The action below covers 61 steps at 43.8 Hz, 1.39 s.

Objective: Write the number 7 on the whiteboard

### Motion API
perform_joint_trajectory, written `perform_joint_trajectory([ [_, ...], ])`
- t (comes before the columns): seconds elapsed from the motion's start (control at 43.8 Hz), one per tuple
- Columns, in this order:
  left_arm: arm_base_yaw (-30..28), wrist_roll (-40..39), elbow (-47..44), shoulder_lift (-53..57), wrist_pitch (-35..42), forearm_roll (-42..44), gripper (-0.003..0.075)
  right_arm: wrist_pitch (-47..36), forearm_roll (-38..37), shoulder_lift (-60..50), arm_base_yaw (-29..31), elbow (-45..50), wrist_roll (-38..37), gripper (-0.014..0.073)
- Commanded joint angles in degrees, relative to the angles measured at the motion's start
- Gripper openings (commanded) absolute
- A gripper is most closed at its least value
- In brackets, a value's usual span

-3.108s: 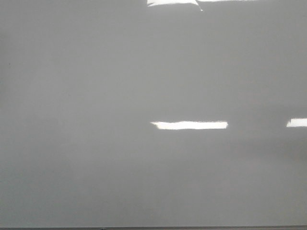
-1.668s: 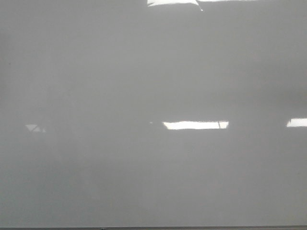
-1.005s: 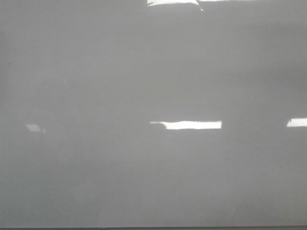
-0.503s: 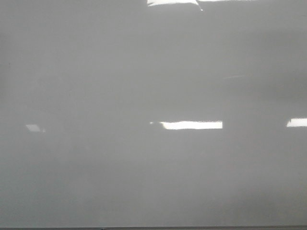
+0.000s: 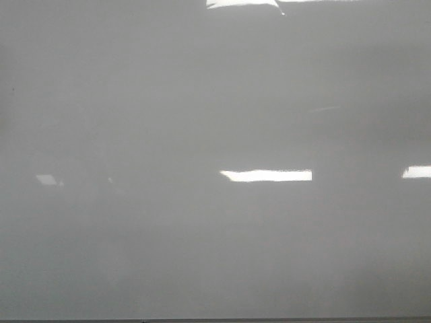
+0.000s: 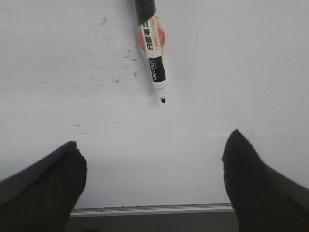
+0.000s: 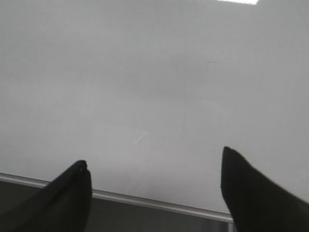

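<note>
The whiteboard (image 5: pixel 202 101) fills the front view as a glossy pale grey panel with bright light reflections. The number 7 is out of view in every frame. In the left wrist view a black-and-white marker (image 6: pixel 153 53) lies on the whiteboard (image 6: pixel 241 72), its bare black tip towards my left gripper (image 6: pixel 153 137). That gripper is open and empty, well short of the marker. My right gripper (image 7: pixel 154 155) is also open and empty over the whiteboard (image 7: pixel 145 72), close to its edge. Neither gripper shows in the front view.
An orange-red round spot (image 6: pixel 162 34) shows beside the marker's barrel. Faint dark smudges (image 6: pixel 111 79) mark the board near it. The board's silver frame (image 6: pixel 145 209) runs between my left fingers, and the same frame (image 7: pixel 159 203) crosses the right wrist view.
Only reflections on the board have shifted: a small bright patch has appeared at the left, and the central bright bar's left end has moved. No mark has appeared.
</note>
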<state>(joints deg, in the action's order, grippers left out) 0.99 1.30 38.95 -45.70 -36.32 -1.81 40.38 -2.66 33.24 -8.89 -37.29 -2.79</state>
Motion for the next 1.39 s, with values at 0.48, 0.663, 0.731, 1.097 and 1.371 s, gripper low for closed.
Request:
perform_joint_trajectory([
  [0.48, 0.26, -0.48, 5.22, -23.77, 21.67, -4.38, 0.0481, -3.79, -0.77, 0.49, -0.05, -1.58, 0.56, 0.0579],
  [0.663, 0.26, -0.48, 9.55, -29.92, 21.79, -4.38, 0.0434, -3.79, -0.77, 0.49, -0.05, -1.58, 0.56, 0.0579],
  [0.731, 0.26, -0.48, 10.81, -31.49, 21.79, -4.38, 0.0416, -3.79, -0.77, 0.49, -0.05, -1.58, 0.56, 0.0579],
  [1.097, 0.26, -0.48, 13.07, -35.86, 22.71, -3.99, 0.0324, -3.79, -0.77, 0.49, -0.05, -1.58, 0.56, 0.0579],
  [1.371, 0.26, -0.48, 13.07, -37.49, 24.19, -2.95, 0.0216, -3.79, -0.77, 0.49, -0.05, -1.58, 0.56, 0.0579],
])
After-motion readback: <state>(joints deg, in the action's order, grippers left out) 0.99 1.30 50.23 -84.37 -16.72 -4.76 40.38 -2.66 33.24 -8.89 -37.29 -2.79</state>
